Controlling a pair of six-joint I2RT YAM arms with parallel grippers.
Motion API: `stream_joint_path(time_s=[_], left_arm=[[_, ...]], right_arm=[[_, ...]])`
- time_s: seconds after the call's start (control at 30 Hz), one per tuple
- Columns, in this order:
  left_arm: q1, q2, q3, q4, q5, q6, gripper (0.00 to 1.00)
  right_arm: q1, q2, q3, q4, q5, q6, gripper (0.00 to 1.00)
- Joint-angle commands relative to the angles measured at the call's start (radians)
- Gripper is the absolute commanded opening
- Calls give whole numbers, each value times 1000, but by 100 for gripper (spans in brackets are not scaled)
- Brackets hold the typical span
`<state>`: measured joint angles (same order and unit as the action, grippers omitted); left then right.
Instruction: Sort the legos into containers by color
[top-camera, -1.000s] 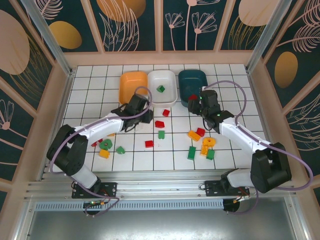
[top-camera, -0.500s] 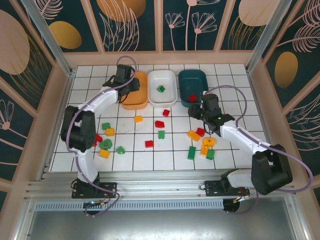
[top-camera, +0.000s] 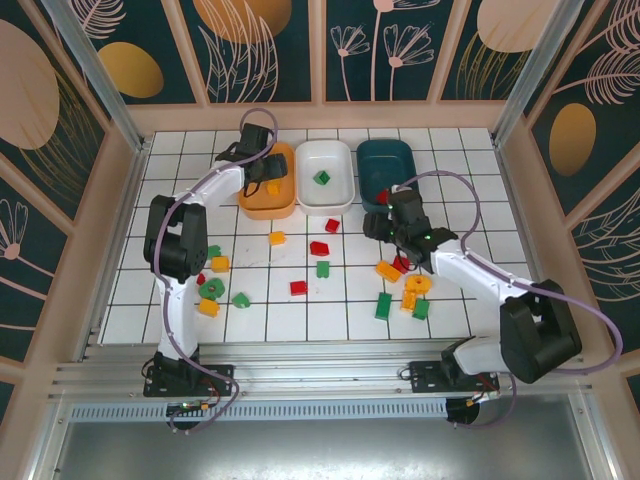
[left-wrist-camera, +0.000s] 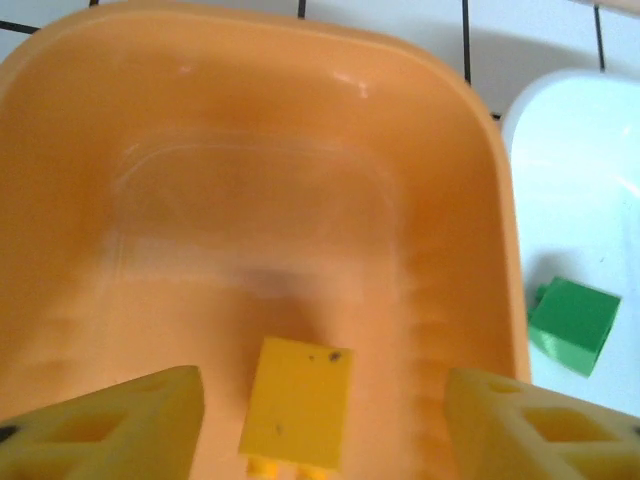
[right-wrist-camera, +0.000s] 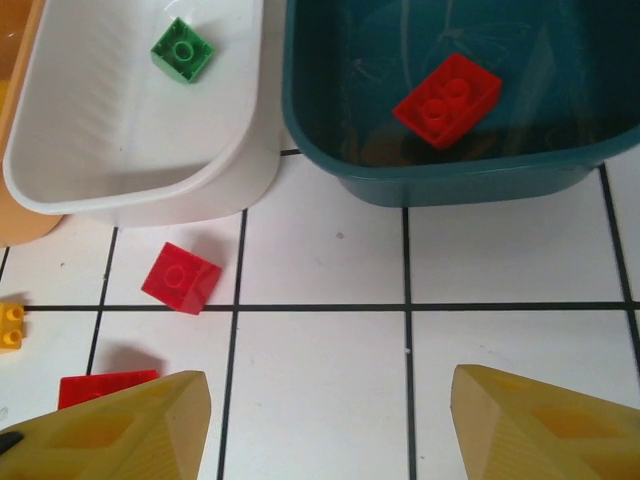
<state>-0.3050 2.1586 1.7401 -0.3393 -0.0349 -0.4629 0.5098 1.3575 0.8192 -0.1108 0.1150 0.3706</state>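
Nearest the arm bases, loose bricks (top-camera: 208, 307) lay scattered on the white tiled bench (top-camera: 330, 320), among them a green brick (top-camera: 383, 305) and a red brick (top-camera: 298, 288). Farther out on the right, the right end effector (right-wrist-camera: 330, 388) hovered over bare tiles just short of the tubs, its fingers (right-wrist-camera: 130, 425) spread wide with nothing between them. Beyond it a red block (right-wrist-camera: 447, 100) lay inside the teal tub (right-wrist-camera: 340, 120), and a green block (right-wrist-camera: 182, 48) sat in the white tub (right-wrist-camera: 120, 130). At the far left, the left end effector (left-wrist-camera: 322, 385) hung over the orange tub (left-wrist-camera: 250, 200), its jaws apart. A yellow brick (left-wrist-camera: 297, 405) showed between them inside the tub, touching neither.
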Motion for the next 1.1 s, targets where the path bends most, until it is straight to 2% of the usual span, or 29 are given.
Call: stream_joint_path(time_s=[0.0,0.03,0.17,0.27,0.33,0.5,0.6,0.73,0.87,1.07], left_arm=[[3,-82,17,-28,5,8,80],[3,-109,7,-23,6,12,84],[2,-237,-81,2,-9,13,85],[3,-422,-296,133,-23,-40,92],[4,-569,-511,259,-21,-99,98],[2,-824,-908,417,-55,-214,99],[3,-946,-1066,457,-67,-253,98],[3,-1043,-1173,459,-63,-273,99],[2,-1068,-1217,468,-59,-273,99],[3,-1053,-1211,473,-39,-266,99]], right_arm=[[47,50,60,20,74,49,68],[66,69,69,29,83,52,69],[90,143,114,61,111,89,74],[115,227,168,96,118,140,77],[143,300,212,119,134,166,80],[175,472,332,110,172,211,82],[194,541,369,107,199,226,80],[217,600,405,78,250,244,78],[222,670,451,53,284,255,74],[222,713,476,47,316,260,56]])
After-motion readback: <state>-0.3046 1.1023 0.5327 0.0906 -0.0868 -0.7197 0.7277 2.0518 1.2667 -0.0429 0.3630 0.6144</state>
